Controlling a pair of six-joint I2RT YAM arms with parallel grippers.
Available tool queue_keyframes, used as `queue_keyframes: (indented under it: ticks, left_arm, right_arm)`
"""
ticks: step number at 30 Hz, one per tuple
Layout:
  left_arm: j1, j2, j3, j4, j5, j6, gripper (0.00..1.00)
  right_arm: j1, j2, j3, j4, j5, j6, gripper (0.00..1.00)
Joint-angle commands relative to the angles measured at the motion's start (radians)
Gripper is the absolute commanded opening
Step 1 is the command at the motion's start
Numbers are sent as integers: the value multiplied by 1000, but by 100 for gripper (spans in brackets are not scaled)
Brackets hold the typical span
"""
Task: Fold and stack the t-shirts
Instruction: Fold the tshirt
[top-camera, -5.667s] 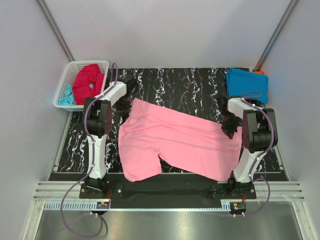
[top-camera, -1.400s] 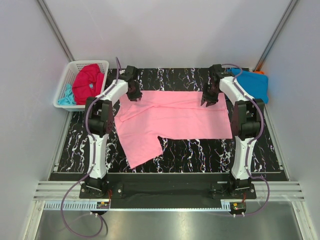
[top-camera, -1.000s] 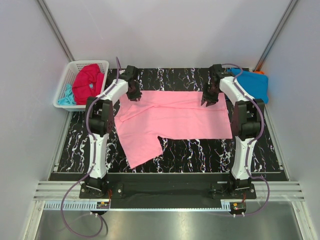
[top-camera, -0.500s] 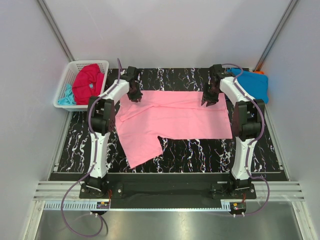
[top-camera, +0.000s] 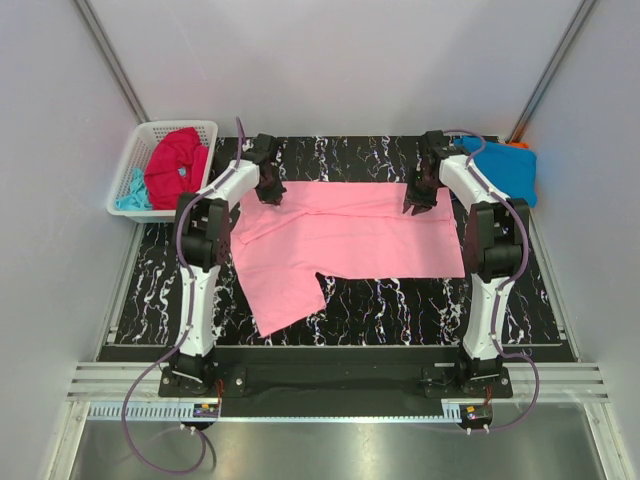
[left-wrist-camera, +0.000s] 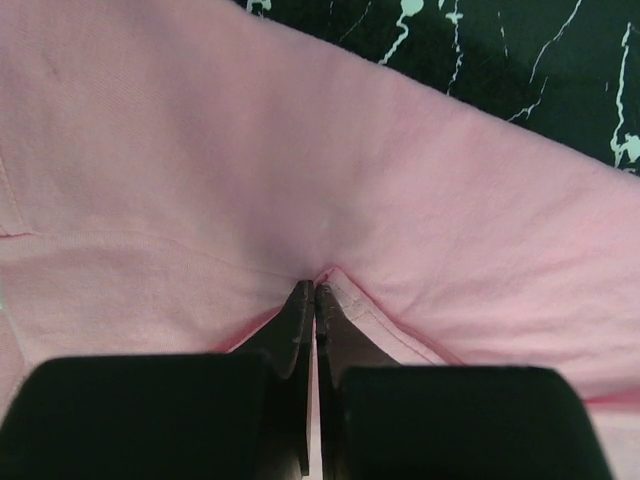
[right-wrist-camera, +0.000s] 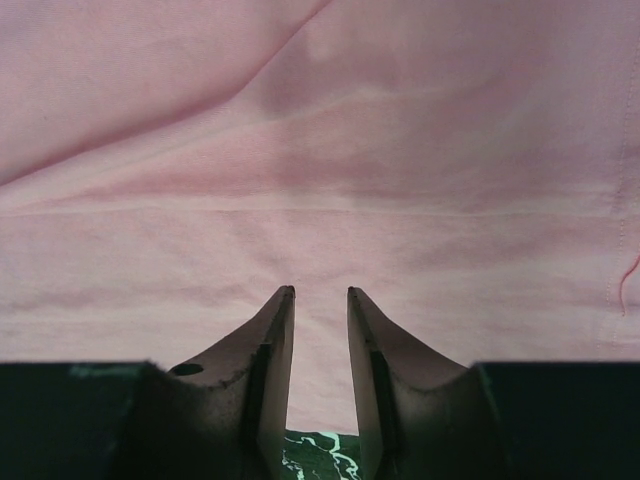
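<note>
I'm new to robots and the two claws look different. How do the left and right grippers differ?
The left gripper is shut, pinching a small fold of the pink t-shirt; the right gripper is open, gripping nothing. The left is near the shirt's far left corner, the right near its far right corner. Both are at the same shirt's far edge.

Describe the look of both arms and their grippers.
The left arm and right arm have white shells with black joints and black bases. A thin purple cable loops out from each base and runs up the arm. The left gripper and right gripper are black, with dark wedge-shaped fingers tapering to narrow tips.
</note>
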Motion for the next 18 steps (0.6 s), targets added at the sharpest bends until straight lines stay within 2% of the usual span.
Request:
queue_keyframes:
  ticks: [1, 18]
  left_arm:
    - [-14, -102, -29, -3, -11, 14, 0]
    - [-103, -277, -248, -4, -31, -9, 0]
  right_arm:
    - [12, -74, -10, 11, 23, 11, 35]
    - [14, -96, -26, 11, 29, 24, 34]
